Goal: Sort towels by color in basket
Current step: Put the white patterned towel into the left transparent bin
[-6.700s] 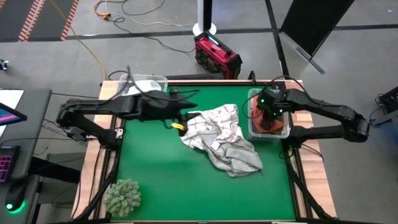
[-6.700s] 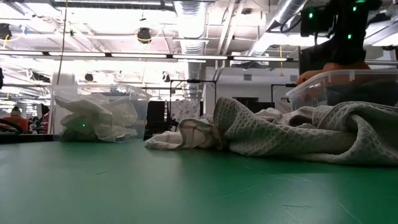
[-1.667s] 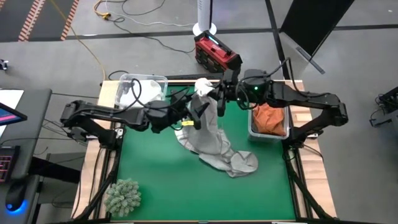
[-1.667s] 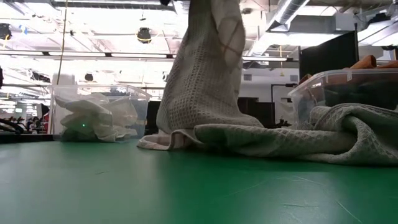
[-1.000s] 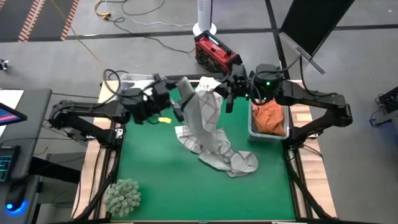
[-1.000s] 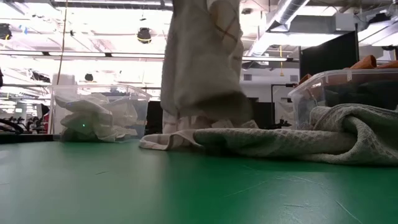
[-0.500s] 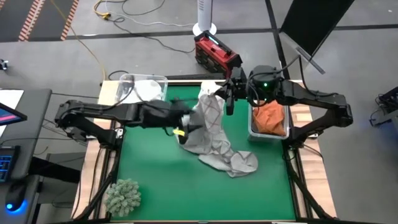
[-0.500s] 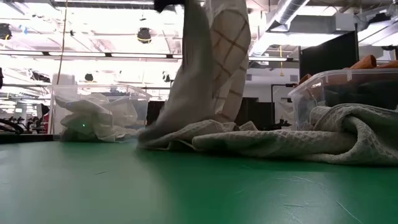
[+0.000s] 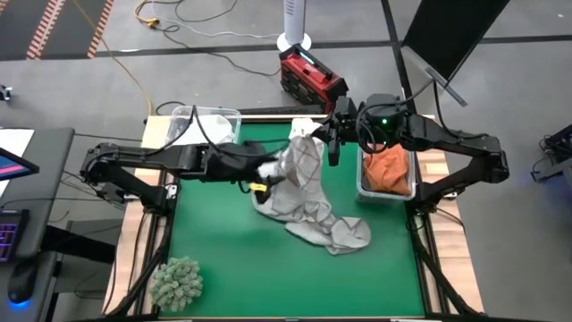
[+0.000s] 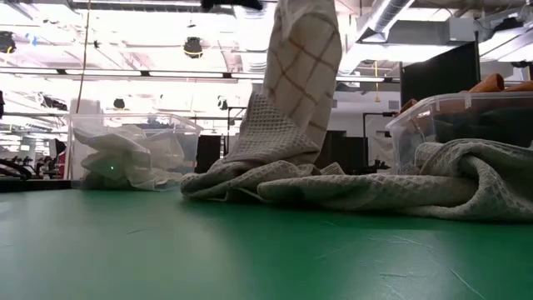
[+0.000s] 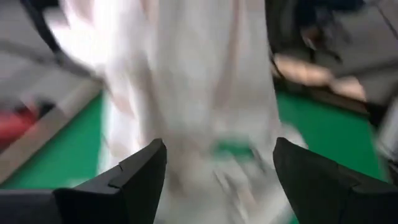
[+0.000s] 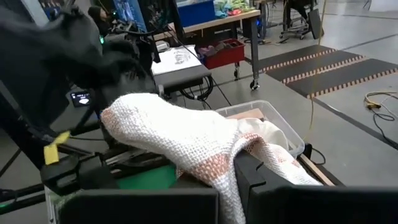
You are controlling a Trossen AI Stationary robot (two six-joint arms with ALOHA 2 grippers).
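Note:
A white grid-checked towel (image 9: 302,165) hangs over the middle of the table, held up by my right gripper (image 9: 320,139), which is shut on its top. Its lower end lies crumpled on the green table. In the low view the checked towel (image 10: 304,58) drops onto the table. My left gripper (image 9: 271,172) is open at the hanging towel's left side, well above the table. In its wrist view the blurred towel (image 11: 199,93) fills the gap between the fingers. My right gripper (image 12: 233,177) pinches the checked towel at its upper end (image 12: 211,158), coming level from the table's right. The cloth drapes over the fingers and hides the layers. The towel hangs below, slack, with its lower end (image 10: 250,162) on the table. My left gripper (image 11: 217,180): I cannot tell whether it touches the towel.
A clear bin with white towels (image 9: 207,125) stands at the far left corner, and a clear bin with rust-orange towels (image 9: 386,174) at the right edge. A fuzzy grey-green clump (image 9: 176,282) sits at the near left corner. The near half of the table shows bare green.
The left gripper has come down from beside the towel's top and moved right and nearer, to the towel's left side. The towel's left upper corner has dropped. The towel now hangs narrower from the right gripper alone, and its top has shifted slightly right.

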